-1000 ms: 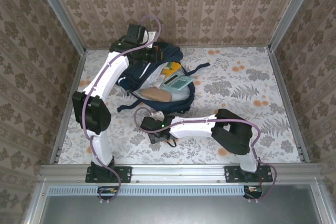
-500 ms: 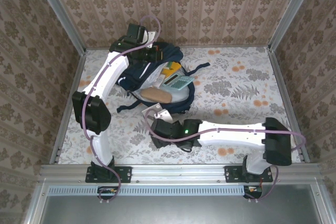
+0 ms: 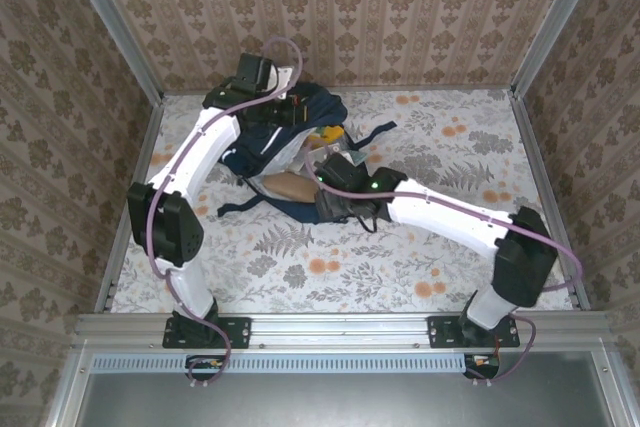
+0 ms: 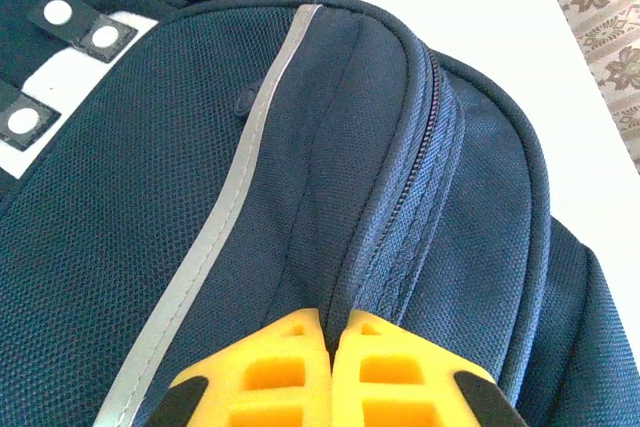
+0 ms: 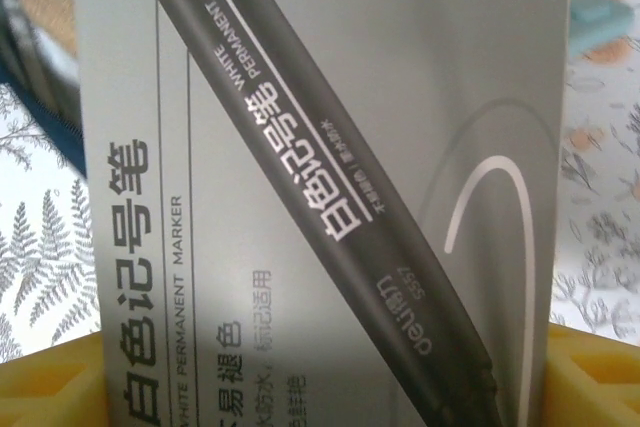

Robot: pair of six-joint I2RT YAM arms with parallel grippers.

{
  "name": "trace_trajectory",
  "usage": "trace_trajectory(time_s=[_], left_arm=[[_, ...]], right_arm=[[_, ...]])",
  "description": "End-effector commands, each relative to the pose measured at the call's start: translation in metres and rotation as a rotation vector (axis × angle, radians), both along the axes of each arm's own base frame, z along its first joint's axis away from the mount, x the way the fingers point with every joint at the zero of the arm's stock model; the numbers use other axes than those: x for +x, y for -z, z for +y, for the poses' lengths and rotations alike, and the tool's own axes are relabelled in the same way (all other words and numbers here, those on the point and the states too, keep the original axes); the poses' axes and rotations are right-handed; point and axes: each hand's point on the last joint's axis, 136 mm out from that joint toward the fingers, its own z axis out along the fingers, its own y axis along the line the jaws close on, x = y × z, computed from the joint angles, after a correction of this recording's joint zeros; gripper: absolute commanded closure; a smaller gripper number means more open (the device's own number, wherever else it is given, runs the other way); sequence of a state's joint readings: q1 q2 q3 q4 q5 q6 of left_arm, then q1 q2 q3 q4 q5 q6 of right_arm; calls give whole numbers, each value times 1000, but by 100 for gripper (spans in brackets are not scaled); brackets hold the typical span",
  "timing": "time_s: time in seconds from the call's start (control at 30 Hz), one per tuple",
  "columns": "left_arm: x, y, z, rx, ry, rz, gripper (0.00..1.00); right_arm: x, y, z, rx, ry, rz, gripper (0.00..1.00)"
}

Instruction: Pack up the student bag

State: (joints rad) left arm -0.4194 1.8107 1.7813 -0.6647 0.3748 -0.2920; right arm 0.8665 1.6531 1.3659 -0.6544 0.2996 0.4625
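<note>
While the student bag (image 3: 325,107) sits on the worktop (image 3: 450,157) close to the far edge, left of centre, I see the left jaws pinched fully shut on a fold of its navy fabric at the top, right beside the zip (image 4: 420,147). The yellow fingers (image 4: 280,367) are pressed together, no gap. A grey stripe (image 4: 230,207) runs down the panel next to that fold. The right arm (image 3: 450,217) reaches from the near right corner across to the bag's open side. The right jaws stand wide but are clamped on a grey marker box (image 5: 400,97), which sits flat between the two yellow pads (image 5: 50,382) and is printed "WHITE PERMANENT MARKER". From the top view I can't tell whether the box touches the bag. A tan item (image 3: 290,185) and a yellow item (image 3: 328,135) lie inside the bag's opening.
</note>
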Motion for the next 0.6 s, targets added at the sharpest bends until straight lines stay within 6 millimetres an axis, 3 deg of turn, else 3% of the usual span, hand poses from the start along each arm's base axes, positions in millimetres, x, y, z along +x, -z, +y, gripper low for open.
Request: trace_trajectory(time_s=[0.0,0.17,0.3,0.47,0.57], left_arm=[[-15,-62,-10,-113,49,-131,100],[-20,-61,-14,-116,65,-123,100],[-21,-59,-14,-111,65,-121,100],[-18,-56,-12,-101,58,-122,100],[-17,-54,-12,-102,57,-118,100]], right_arm=[[26,-5,26,18,-73,-5,22],[65,1,54,10,-68,-12,19],[89,11,65,15,-47,6,6],[78,2,60,72,-39,-6,1],[67,-5,43,90,-6,-23,1]])
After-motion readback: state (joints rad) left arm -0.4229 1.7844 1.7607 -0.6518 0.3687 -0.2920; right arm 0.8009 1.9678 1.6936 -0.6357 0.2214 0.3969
